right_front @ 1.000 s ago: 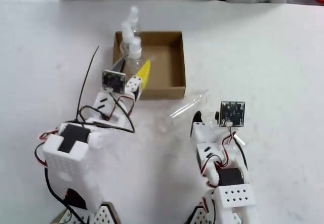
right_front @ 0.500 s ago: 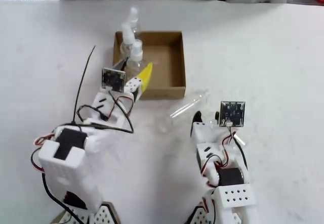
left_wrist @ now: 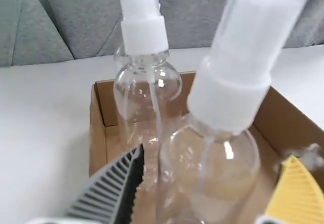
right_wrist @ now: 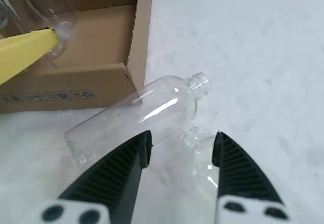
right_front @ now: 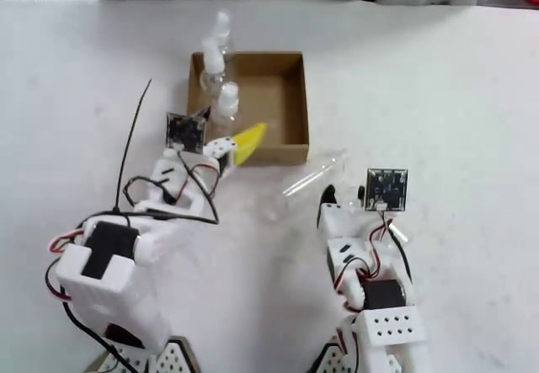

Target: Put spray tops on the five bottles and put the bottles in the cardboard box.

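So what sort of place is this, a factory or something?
Probably a lab or hobby bench, not a factory: a left arm and right arm with bare wires share a white table with a cardboard box and clear spray bottles; grey cushions sit behind.

One cardboard box (right_front: 274,152). Three bottles fitted with spray tops (left_wrist: 143,29): bottle a (right_front: 221,29), bottle b (right_front: 210,61), bottle c (right_front: 226,110). Two uncapped bottles on the tabletop (right_front: 438,78): bottle d (right_wrist: 136,115), bottle e (right_wrist: 200,158). Two arms: left arm (right_front: 109,263), right arm (right_front: 379,306).
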`<act>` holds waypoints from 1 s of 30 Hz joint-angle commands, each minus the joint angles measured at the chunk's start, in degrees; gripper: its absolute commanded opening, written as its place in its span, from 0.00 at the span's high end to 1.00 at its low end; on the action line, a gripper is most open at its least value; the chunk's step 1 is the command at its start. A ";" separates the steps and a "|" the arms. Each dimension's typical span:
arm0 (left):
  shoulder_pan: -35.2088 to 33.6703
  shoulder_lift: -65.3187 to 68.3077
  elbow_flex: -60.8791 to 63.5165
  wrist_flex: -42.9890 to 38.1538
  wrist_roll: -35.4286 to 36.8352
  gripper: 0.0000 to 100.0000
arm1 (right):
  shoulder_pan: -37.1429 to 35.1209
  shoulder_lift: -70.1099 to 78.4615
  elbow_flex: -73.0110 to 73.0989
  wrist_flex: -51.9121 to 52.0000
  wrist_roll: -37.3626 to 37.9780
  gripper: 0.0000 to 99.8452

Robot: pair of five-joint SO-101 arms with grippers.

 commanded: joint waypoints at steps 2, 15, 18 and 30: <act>-1.54 -4.09 -0.44 0.35 0.62 0.60 | 0.13 -0.57 -0.53 -1.19 0.62 0.82; -1.54 -24.75 9.41 17.58 0.70 0.60 | 0.13 -0.57 -0.53 -1.19 0.62 0.82; -1.54 -30.37 11.52 23.03 0.70 0.60 | 0.13 -0.57 -0.53 -1.19 0.62 0.82; -1.71 -57.19 13.45 59.34 1.05 0.60 | 0.13 -0.57 -0.53 -1.19 0.62 0.82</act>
